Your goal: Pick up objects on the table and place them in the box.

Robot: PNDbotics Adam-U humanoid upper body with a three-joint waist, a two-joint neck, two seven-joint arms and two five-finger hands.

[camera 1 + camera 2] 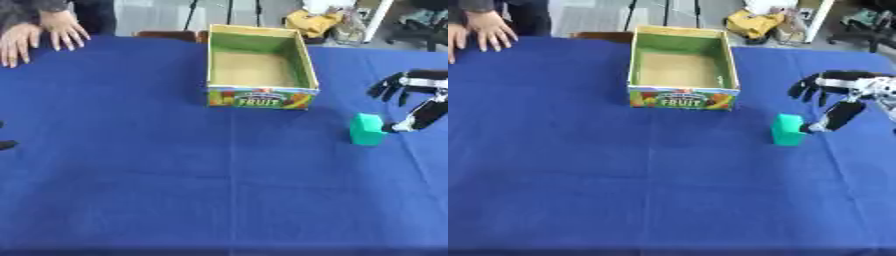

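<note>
A small green block (787, 130) stands on the blue table (623, 190), to the right of and a little nearer than the box. The cardboard box (259, 67) with a fruit label on its front stands open and holds nothing visible. My right hand (839, 95) hangs just right of the block with its fingers spread and its thumb tip touching or almost touching the block's right side. Only a dark tip of my left hand (6, 145) shows at the left edge.
A person's hands (39, 32) rest on the far left corner of the table. Chairs and clutter stand beyond the far edge. Blue cloth stretches across the near half and left of the box.
</note>
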